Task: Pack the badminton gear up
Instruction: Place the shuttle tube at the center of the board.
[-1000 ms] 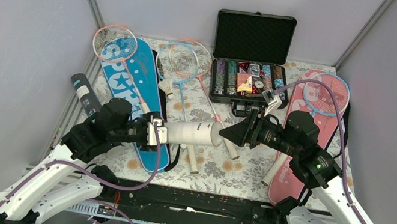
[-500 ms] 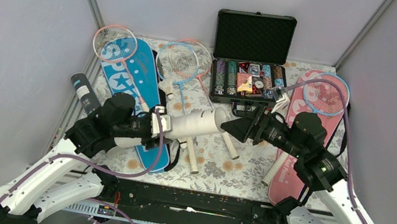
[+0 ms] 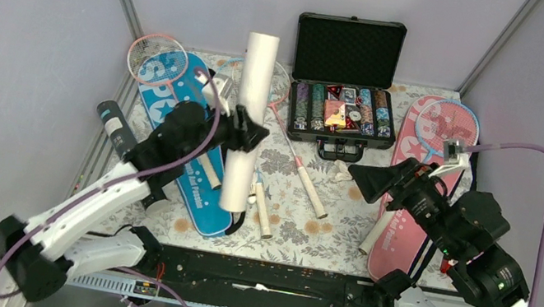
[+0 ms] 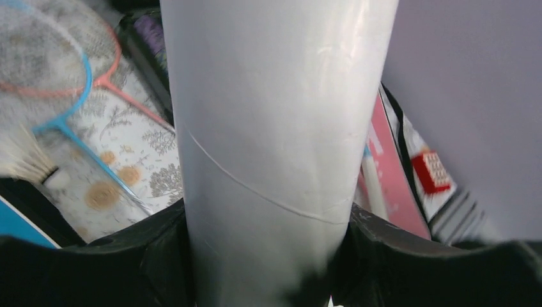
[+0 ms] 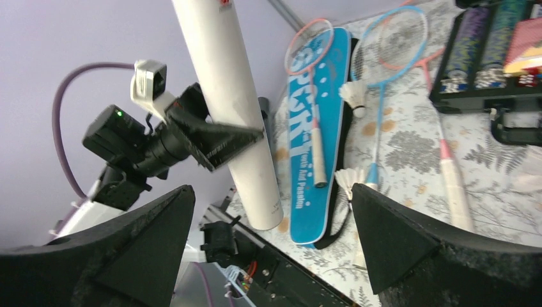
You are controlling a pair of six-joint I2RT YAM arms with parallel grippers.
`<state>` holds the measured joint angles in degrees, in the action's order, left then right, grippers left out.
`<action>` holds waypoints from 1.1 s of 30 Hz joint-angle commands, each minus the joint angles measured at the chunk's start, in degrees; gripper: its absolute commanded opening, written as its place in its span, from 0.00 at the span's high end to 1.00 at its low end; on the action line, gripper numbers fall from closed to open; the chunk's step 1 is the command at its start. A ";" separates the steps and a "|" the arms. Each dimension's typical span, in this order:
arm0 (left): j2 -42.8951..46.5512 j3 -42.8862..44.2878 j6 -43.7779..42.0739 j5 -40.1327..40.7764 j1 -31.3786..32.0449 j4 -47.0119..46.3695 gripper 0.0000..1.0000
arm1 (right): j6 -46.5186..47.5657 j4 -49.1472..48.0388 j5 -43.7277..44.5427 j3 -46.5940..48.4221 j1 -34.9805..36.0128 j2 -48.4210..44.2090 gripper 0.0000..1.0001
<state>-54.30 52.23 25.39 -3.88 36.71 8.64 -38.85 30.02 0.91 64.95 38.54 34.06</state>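
Observation:
My left gripper is shut on a long white tube and holds it upright above the mat; the tube fills the left wrist view between the fingers. My right gripper hangs open and empty to the right of the tube, well apart from it. A pink racket lies on the blue cover. A light-blue racket lies on the pink cover. Two more rackets lie mid-mat. A dark tube lies at the left. Two shuttlecocks rest beside the blue cover.
An open black case of poker chips stands at the back centre. A small red block with white squares shows by the pink cover. Grey walls close in left, right and back. The arm bases and a black rail line the near edge.
The left arm has swung the white tube from lying level to standing upright and carried it back. The right gripper has opened wide and drawn back to the right.

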 commanded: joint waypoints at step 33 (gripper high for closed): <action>-42.28 11.91 41.69 24.79 9.08 2.36 0.09 | 1.59 10.85 12.29 -7.59 0.43 6.13 0.01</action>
<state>-99.42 60.18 68.18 20.75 45.69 11.11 -35.90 40.60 9.89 56.69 38.59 39.59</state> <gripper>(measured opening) 0.872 0.993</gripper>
